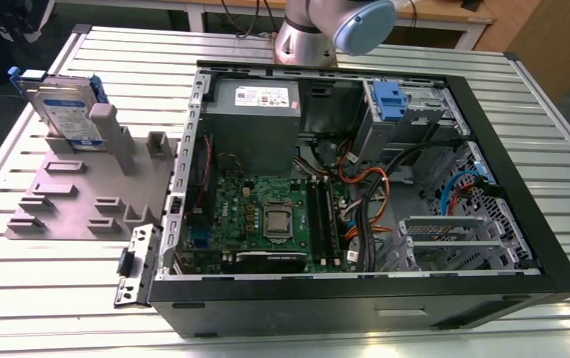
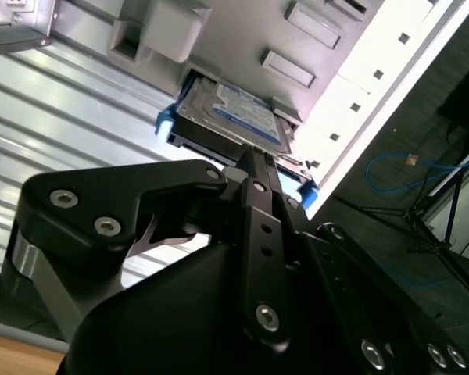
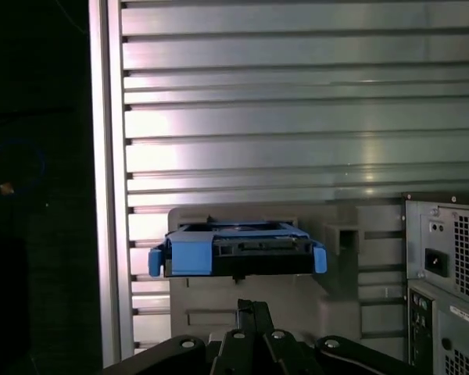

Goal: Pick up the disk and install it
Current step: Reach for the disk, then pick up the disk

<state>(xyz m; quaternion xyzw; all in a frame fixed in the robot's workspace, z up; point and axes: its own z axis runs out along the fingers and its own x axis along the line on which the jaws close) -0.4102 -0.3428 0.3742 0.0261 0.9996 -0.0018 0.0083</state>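
Disk: you have the disk [image 1: 66, 104] standing on edge in a slot of the grey fixture [image 1: 76, 201], with its blue bracket round the edges.
Disk location: it is on the slatted table [image 1: 66, 298], at the exterior view's left of the open computer case [image 1: 365, 291] and apart from it.
Disk label: the white-and-blue face shows in the second wrist view [image 2: 234, 117].
Tool: your tool [image 2: 250, 154] has its fingers pressed together and grasps nothing.
Tool position: in both wrist views the tips point at the disk's bracketed edge [image 3: 236, 250], near it but not touching.
Arm: the arm [image 1: 325, 30] rises beyond the case.
Case: it lies open, with the board and cables exposed.
Task standing: the disk is not lifted and not installed.
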